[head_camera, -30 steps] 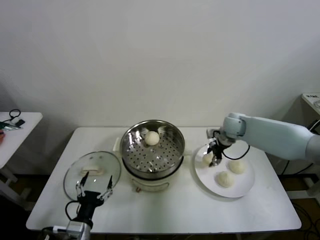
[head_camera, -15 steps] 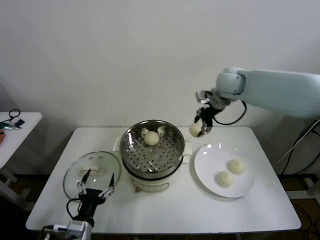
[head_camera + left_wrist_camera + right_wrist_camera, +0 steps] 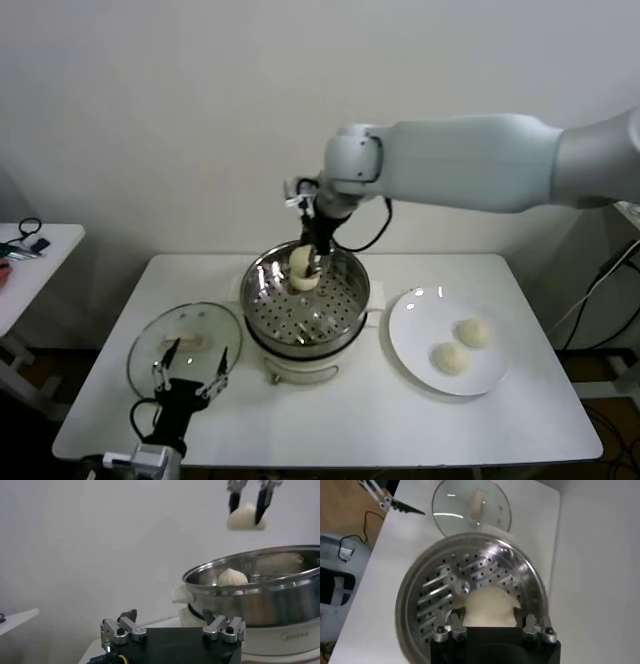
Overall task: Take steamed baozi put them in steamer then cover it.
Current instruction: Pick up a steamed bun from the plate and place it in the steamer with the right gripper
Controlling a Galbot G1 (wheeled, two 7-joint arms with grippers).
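Note:
My right gripper (image 3: 310,258) is shut on a cream-white baozi (image 3: 299,270) and holds it in the air over the back of the steamer (image 3: 345,312). The right wrist view has this baozi (image 3: 489,606) between the fingers, above the perforated tray (image 3: 451,580). Another baozi (image 3: 232,576) lies inside the steamer (image 3: 270,597), below the held baozi (image 3: 245,519). Two more baozi (image 3: 473,333) (image 3: 449,358) rest on the white plate (image 3: 415,325). The glass cover (image 3: 185,345) lies flat left of the steamer. Above its near edge my left gripper (image 3: 189,368) stands open and empty.
The white table (image 3: 380,425) carries the cover, the steamer and the plate in a row. A small side table (image 3: 35,262) with dark objects stands at the far left. A white wall runs behind.
My right arm swung left from above the plate's edge, carrying the baozi over the steamer. The left arm stayed still.

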